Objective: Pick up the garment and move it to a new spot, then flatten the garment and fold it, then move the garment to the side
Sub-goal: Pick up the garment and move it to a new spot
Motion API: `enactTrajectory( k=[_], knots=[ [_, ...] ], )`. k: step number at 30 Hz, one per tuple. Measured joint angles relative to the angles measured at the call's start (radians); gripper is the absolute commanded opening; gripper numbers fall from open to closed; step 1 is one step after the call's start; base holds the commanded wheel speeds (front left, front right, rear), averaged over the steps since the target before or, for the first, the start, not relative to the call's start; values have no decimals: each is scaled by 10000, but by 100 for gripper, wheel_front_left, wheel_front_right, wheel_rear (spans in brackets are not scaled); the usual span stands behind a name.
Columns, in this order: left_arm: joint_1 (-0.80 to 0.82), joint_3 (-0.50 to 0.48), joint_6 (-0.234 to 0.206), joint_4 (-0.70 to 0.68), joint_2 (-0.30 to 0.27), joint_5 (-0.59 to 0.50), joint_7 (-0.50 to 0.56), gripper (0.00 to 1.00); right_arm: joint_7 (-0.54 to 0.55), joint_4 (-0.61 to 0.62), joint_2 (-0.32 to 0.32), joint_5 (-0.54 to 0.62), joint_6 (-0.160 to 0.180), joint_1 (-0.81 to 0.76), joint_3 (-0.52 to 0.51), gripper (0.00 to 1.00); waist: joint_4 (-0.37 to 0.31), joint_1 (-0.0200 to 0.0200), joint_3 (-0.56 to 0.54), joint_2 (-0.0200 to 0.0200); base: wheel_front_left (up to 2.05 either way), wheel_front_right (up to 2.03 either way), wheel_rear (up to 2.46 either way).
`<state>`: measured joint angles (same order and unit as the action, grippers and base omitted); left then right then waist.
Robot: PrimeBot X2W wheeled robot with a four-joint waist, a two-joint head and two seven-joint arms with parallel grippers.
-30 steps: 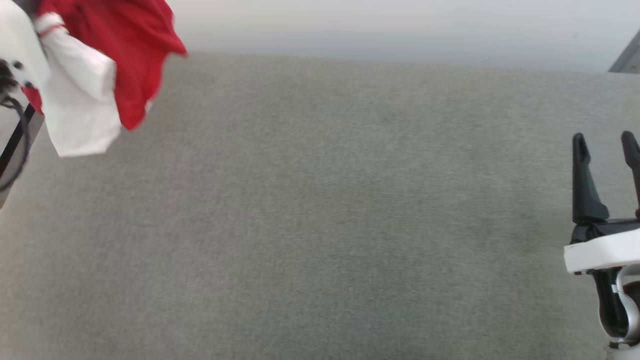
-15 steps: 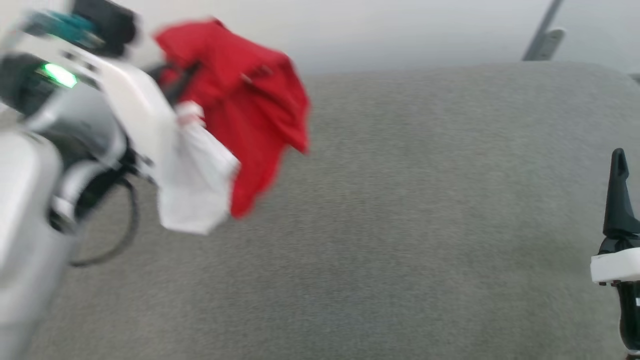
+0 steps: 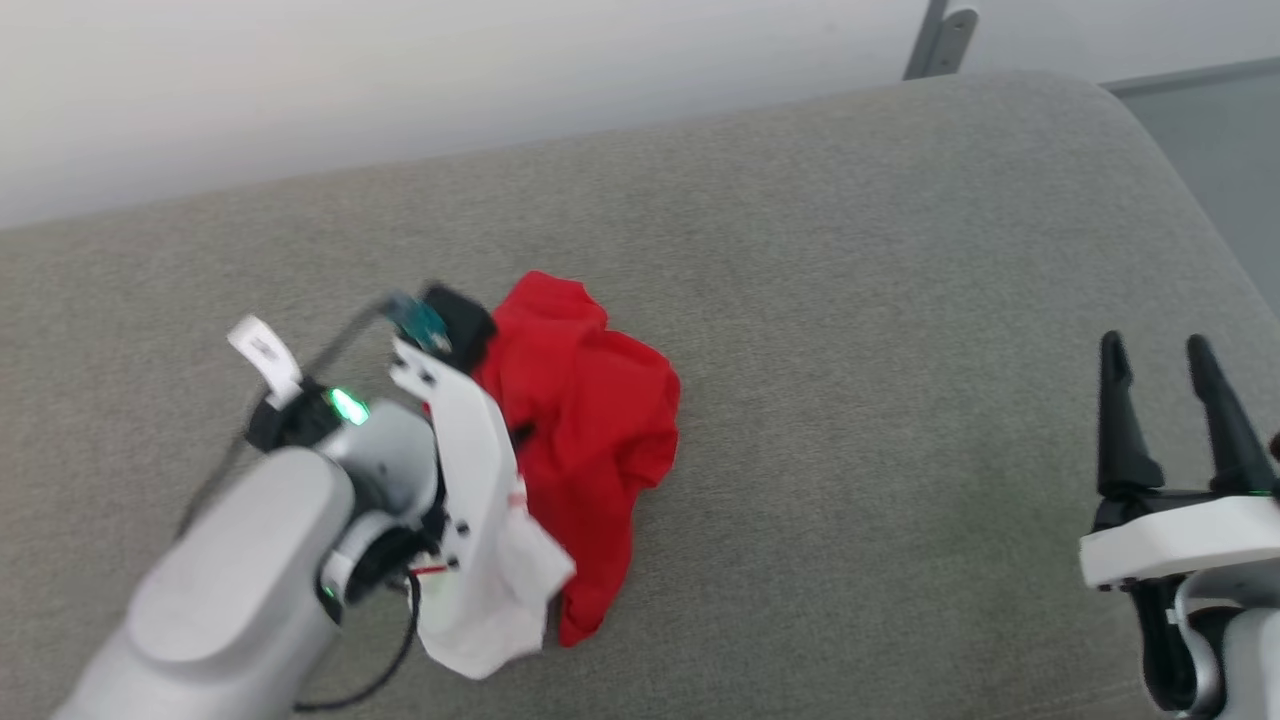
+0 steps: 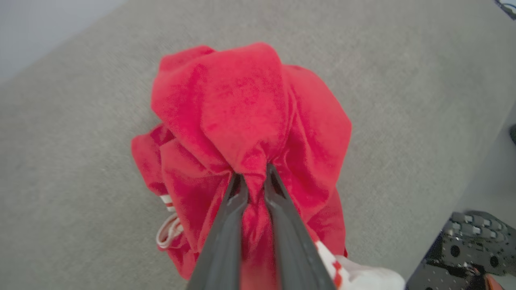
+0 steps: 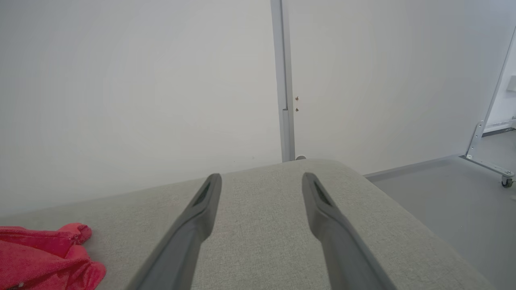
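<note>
The garment (image 3: 585, 420), bright red with a white sleeve panel (image 3: 500, 615), is bunched in a heap on the grey cushion (image 3: 850, 300) left of centre. My left gripper (image 4: 253, 174) is shut on a gathered fold of the garment (image 4: 250, 121), and its lower folds rest on the cushion. In the head view the left wrist (image 3: 450, 450) covers the pinch. At the lower right my right gripper (image 3: 1160, 350) stands open above the cushion with nothing between its fingers. The right wrist view has the right gripper (image 5: 262, 179) open and the garment (image 5: 44, 257) at its lower left.
The cushion's rounded far-right corner (image 3: 1130, 110) drops to a grey floor (image 3: 1220, 160). A pale wall (image 3: 400, 80) runs behind it, with a metal post (image 5: 284, 100). A wheeled frame leg (image 5: 489, 165) stands on the floor at the right.
The head camera has swung, so the whole picture shifted. The garment hung in the air from my left gripper before; now it is lowered, with its folds on the cushion. The right gripper stays open.
</note>
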<state>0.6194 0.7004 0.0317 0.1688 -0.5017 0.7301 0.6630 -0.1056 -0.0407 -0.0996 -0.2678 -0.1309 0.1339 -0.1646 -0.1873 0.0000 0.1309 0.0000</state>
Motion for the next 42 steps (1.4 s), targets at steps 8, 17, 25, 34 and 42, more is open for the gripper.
enactTrajectory(
  k=[8,17,25,34,42],
  knots=[
    [-246,694,407,2598,857,38,-188,0,-79,-456,65,-92,0,131,571,100,-259,0,21,0,0,0,0],
    [140,1018,834,4266,1643,245,-871,100,-130,-744,-58,-178,0,247,945,100,-142,0,-161,0,0,0,0],
    [317,727,926,3630,1248,531,-2341,100,-182,-784,-305,-217,0,33,988,100,258,0,-661,0,0,0,0],
    [-531,-301,631,2222,291,364,-5137,100,-268,-681,-360,-217,0,-247,1022,100,820,0,-1144,0,0,0,0],
    [-2040,-1317,-161,1198,-541,173,-7563,100,-397,-717,-546,-232,0,-523,1011,100,1240,0,-1421,0,0,0,0]
  ],
)
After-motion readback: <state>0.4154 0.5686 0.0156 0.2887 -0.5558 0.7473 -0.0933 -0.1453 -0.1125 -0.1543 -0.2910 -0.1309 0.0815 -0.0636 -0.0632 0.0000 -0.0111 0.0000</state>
